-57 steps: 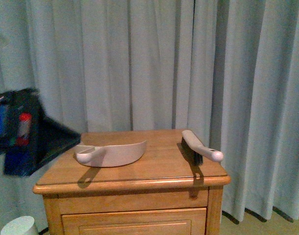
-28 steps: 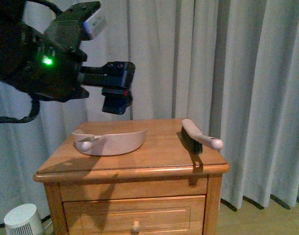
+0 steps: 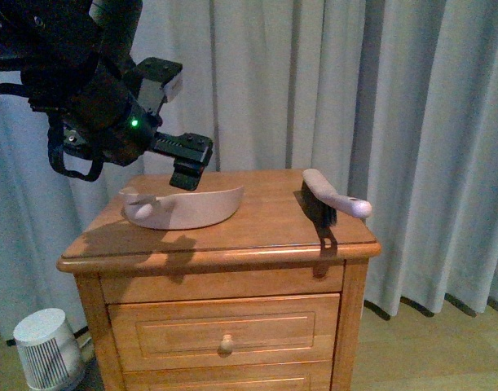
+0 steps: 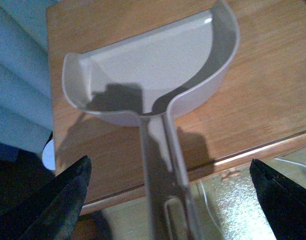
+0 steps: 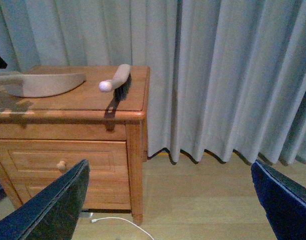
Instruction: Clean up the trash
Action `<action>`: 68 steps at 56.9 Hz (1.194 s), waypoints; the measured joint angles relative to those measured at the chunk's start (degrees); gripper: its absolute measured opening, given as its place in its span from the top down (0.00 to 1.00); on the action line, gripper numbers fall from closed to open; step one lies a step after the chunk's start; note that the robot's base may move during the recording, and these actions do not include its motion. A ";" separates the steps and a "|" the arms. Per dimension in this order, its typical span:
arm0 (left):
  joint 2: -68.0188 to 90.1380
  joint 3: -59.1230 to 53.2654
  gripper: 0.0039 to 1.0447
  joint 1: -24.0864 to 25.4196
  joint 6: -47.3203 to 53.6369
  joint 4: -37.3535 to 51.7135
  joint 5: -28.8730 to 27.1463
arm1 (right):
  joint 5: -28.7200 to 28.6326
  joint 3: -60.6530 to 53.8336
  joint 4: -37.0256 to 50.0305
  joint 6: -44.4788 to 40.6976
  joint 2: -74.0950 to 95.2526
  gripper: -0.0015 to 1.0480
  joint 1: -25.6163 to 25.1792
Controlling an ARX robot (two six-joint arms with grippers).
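No crumpled white wad of trash shows in any view. A pale pink dustpan point(image 3: 191, 210) lies at the left of the wooden nightstand top point(image 3: 257, 236), and its scoop looks empty in the left wrist view point(image 4: 158, 55). A black-bristled brush with a pale pink handle point(image 3: 326, 199) lies at the right. My left gripper point(image 3: 191, 163) hovers open just above the dustpan's handle end; in the left wrist view the handle point(image 4: 163, 165) runs between its spread fingers point(image 4: 67, 200). My right gripper point(image 5: 169, 165) is open and empty, off to the nightstand's right, over the floor.
Grey curtains point(image 3: 412, 122) hang behind and to the right of the nightstand. A small white round appliance point(image 3: 45, 350) stands on the floor at the left. A white cable point(image 5: 117, 220) lies on the wooden floor by the nightstand leg. Drawers point(image 3: 224, 334) face front.
My left arm has come into view from the left and lowered toward the dustpan's handle. The front view has tilted down, showing more of the drawers. Dustpan and brush have not moved.
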 joint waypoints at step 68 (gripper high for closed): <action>8.68 7.32 0.22 0.22 4.57 -6.19 -7.23 | 0.00 -0.02 0.00 0.00 0.00 0.07 0.00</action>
